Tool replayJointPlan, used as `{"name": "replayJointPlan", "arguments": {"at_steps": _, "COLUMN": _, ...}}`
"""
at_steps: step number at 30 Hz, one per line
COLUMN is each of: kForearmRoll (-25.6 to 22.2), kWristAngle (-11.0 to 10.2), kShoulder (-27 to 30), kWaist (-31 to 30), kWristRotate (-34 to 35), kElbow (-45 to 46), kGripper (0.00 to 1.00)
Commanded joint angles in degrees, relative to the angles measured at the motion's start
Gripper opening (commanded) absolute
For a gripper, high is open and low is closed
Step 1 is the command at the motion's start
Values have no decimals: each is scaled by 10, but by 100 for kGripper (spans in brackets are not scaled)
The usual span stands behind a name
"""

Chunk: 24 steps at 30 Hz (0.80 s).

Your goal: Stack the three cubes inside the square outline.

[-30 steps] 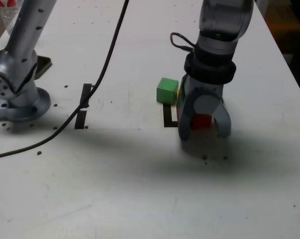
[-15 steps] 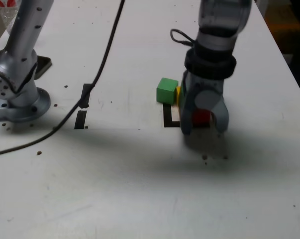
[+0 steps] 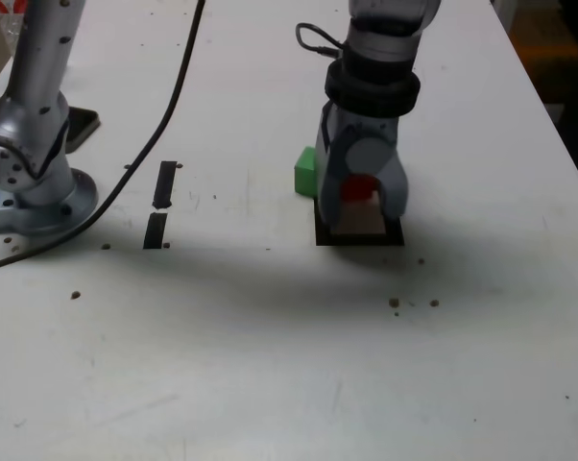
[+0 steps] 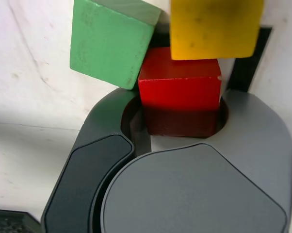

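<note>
- Exterior view: a white table (image 3: 270,365) with one arm reaching down from twelve o'clock. Its gripper (image 3: 363,197) holds a red cube (image 3: 358,187) between closed jaws, resting on the surface.
- Below the gripper lies the square outline (image 3: 358,237), black tape round a pale middle. The red cube rests on the outline's far half, at about twelve o'clock of its centre.
- A green cube (image 3: 305,173) sits on the table just outside the outline, at about ten o'clock from it, partly hidden by the gripper. The yellow cube cannot be seen here.
- Two short tape strips (image 3: 161,204) and the arm's base (image 3: 30,182) lie well apart, toward nine o'clock.
- Wrist view: the red cube (image 4: 180,90) is clamped in the grey jaws. The yellow cube (image 4: 215,28) appears just beyond it, with black tape (image 4: 250,58) beside both; whether yellow rests inside the outline I cannot tell. The green cube (image 4: 112,41) sits close beside red, tilted, possibly touching.
- Progress, as I judge it: no stack shows yet. Red is in hand near the outline; green is not yet placed, and yellow's place is unsure.
</note>
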State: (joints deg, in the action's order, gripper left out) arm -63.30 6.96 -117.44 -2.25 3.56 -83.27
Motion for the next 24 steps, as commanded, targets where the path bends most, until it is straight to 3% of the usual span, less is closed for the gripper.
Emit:
{"name": "replayJointPlan", "arguments": {"at_steps": 1, "kForearmRoll": 1, "kWristAngle": -4, "kShoulder": 9, "kWaist": 12, "kWristRotate": -6, "kElbow": 6, "kGripper": 21}}
{"name": "replayJointPlan", "arguments": {"at_steps": 9, "kForearmRoll": 4, "kWristAngle": -14, "kShoulder": 27, "kWaist": 18, "kWristRotate": -16, "kElbow": 5, "kGripper": 21}}
{"name": "replayJointPlan", "arguments": {"at_steps": 24, "kForearmRoll": -15, "kWristAngle": -10, "kShoulder": 63, "kWaist": -64, "kWristRotate": 42, "kElbow": -8, "kGripper": 21}}
